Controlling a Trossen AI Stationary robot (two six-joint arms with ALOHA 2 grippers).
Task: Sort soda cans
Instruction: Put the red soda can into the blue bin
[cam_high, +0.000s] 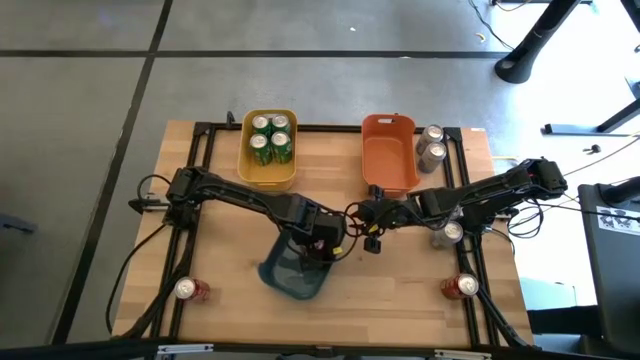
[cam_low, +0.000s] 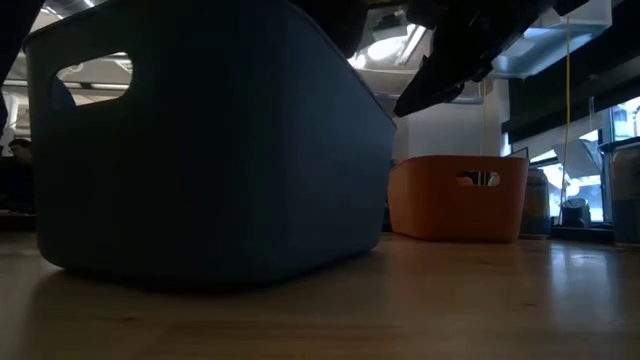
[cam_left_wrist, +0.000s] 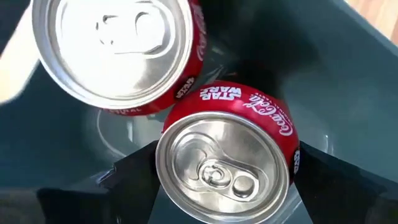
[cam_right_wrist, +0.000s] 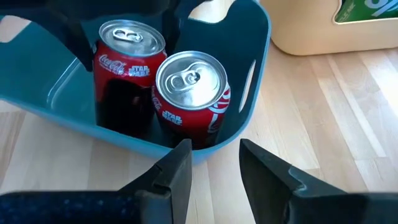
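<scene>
We see the blue bin (cam_high: 293, 275) near the desk's (cam_high: 400, 290) front middle crowded: two red cans (cam_right_wrist: 189, 99) stand inside touching, and the left tool (cam_left_wrist: 224, 186) sits over one of them, its fingers either side. The right tool (cam_right_wrist: 214, 168) hangs just outside the bin's rim, parted a little. Bare desk lies to the bin's right. Behind, the yellow bin (cam_high: 268, 150) is packed with green cans (cam_high: 271, 138); the orange bin (cam_high: 389, 152) stands open.

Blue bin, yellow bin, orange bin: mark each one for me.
blue bin (cam_high: 283, 281): high view, bare lower-left rim.
yellow bin (cam_high: 267, 176): high view, near wall below the green cans.
orange bin (cam_high: 388, 158): high view, bare floor.
</scene>
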